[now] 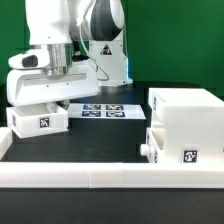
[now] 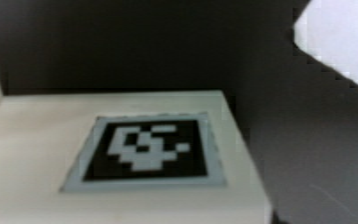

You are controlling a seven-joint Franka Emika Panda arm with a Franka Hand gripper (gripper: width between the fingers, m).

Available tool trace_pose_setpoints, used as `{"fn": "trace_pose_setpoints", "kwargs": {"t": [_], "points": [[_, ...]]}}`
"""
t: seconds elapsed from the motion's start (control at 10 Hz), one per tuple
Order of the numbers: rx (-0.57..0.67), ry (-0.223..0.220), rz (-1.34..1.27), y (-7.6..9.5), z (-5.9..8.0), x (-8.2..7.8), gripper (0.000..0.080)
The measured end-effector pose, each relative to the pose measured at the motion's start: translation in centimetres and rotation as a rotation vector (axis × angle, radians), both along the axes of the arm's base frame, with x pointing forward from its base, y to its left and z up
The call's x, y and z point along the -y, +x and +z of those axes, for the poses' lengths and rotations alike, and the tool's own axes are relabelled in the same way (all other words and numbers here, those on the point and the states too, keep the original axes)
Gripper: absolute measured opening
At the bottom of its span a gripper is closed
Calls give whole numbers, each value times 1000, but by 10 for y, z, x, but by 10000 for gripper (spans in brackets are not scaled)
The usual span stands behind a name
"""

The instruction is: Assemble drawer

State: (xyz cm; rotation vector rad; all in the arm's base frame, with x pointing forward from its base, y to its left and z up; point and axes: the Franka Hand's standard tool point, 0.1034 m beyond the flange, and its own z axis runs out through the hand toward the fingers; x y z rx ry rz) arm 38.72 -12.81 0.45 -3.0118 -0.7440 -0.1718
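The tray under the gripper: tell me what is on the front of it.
The tray at the exterior view's left carries a black-and-white tag on its front face. The gripper is down at it, closing on the tray's wall; its fingertips are hidden.

White case (image 1: 186, 108), white trays (image 1: 38, 120) with black-and-white tags (image 2: 147, 150), black table (image 1: 95, 140)

Robot lab: green backdrop (image 1: 185, 40), black table (image 1: 100, 140), marker board (image 1: 103, 109).

Open table (image 1: 100, 140) between tray (image 1: 40, 118) and case (image 1: 185, 110)
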Motion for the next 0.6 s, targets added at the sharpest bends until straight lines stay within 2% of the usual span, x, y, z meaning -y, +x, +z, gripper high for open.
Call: {"fn": "trace_pose_setpoints", "kwargs": {"t": [0.2, 0.4, 0.6], "points": [[8, 1, -10, 7, 7, -9, 40], [20, 11, -23, 23, 20, -37, 40], [26, 14, 5, 44, 39, -64, 40]]}}
